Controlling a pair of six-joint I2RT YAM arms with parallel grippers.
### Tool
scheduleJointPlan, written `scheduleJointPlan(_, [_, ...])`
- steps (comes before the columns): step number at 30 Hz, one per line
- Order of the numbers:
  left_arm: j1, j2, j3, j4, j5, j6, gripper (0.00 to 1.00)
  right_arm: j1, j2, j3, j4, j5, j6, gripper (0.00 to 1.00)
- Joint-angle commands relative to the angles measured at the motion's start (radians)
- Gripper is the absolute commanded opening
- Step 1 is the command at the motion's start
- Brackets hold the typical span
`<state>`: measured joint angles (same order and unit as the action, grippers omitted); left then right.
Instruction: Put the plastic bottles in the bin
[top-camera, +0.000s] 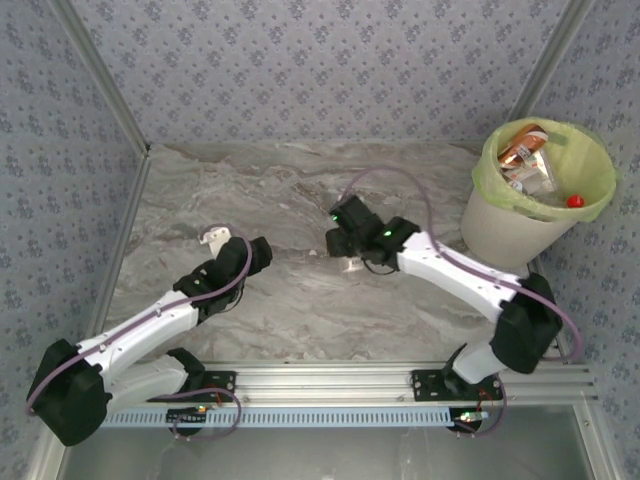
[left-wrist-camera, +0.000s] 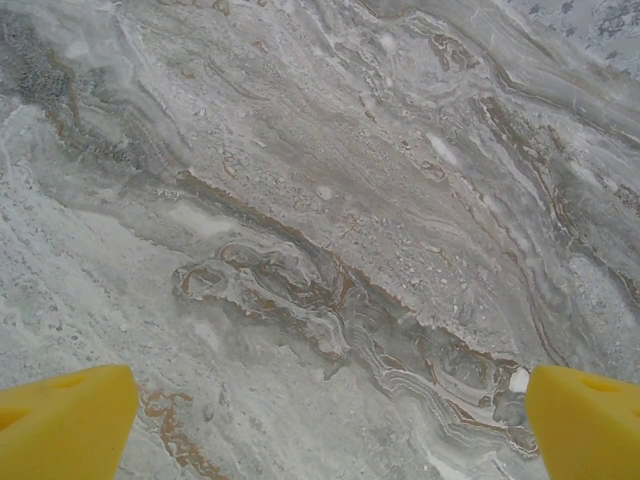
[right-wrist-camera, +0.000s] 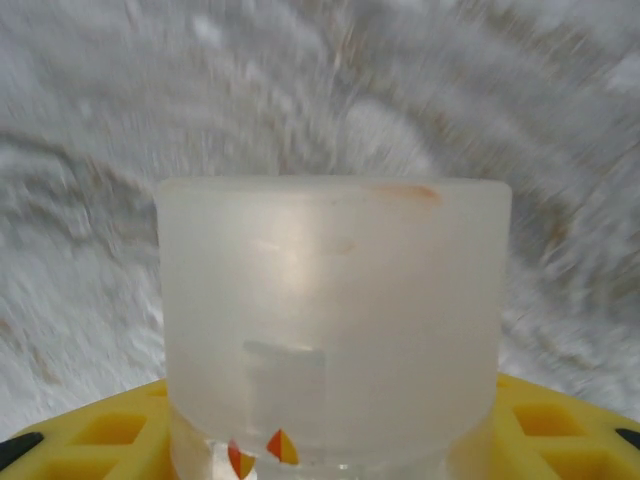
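Marble (left-wrist-camera: 320, 200) stretches open beneath the wide-spread left fingers (left-wrist-camera: 70, 420); mid-table, the right fingers (right-wrist-camera: 110, 432) clasp a translucent plastic bottle (right-wrist-camera: 335, 320).

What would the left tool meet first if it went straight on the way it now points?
Most likely the bare marble table: the left tool stands open, angled down at the tabletop with no object in its line, though depth is hard to judge.

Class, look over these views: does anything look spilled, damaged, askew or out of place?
Nothing stands out. The bottles lie inside the bin, no spill marks the table, and the one translucent bottle sits squarely in the right gripper.
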<state>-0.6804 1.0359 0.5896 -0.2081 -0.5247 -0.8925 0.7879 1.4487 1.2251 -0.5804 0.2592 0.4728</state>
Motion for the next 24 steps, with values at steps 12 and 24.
scheduleJointPlan(12, [0.016,0.02,0.015,0.022,-0.011,-0.004,0.99,-0.258,-0.237,0.087,0.16,0.023,-0.21,0.5])
scheduleJointPlan(24, [0.023,0.019,0.013,0.02,-0.001,-0.005,1.0,-0.543,-0.275,0.171,0.287,0.018,-0.284,0.49])
